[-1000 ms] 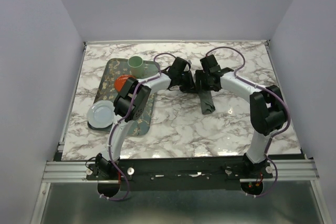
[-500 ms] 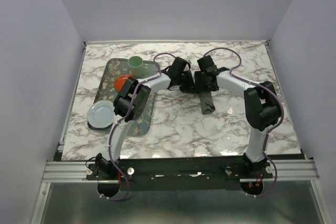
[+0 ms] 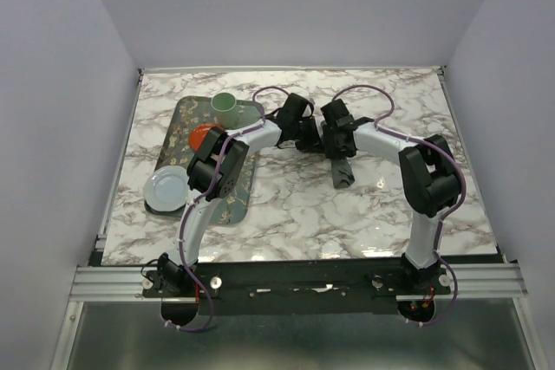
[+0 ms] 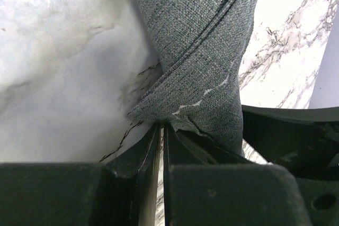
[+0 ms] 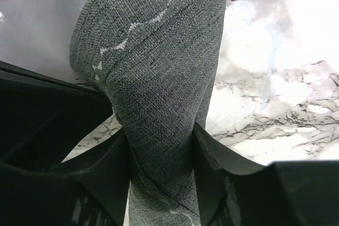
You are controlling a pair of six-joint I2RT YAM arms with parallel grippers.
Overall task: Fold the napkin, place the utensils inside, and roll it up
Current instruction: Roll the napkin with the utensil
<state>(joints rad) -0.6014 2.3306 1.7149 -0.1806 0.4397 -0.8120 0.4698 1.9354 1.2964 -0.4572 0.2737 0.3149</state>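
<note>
The napkin (image 3: 342,171) lies as a dark grey roll on the marble table, pointing away from the arms. The same napkin (image 4: 201,51) fills the left wrist view, where my left gripper (image 4: 161,125) is shut on a folded corner at its far end. The left gripper (image 3: 316,139) and right gripper (image 3: 339,146) meet at that end. In the right wrist view the right gripper (image 5: 160,141) straddles the napkin (image 5: 153,78), both pads pressed against the roll's sides. The utensils are hidden.
A green patterned tray (image 3: 227,205) lies on the left of the table. It carries a pale green cup (image 3: 225,106), a red bowl (image 3: 201,137) and a white plate (image 3: 166,190). The left arm reaches over the tray.
The right gripper has come down onto the roll's far end and its jaws have narrowed onto the napkin. The left gripper has kept its hold.
</note>
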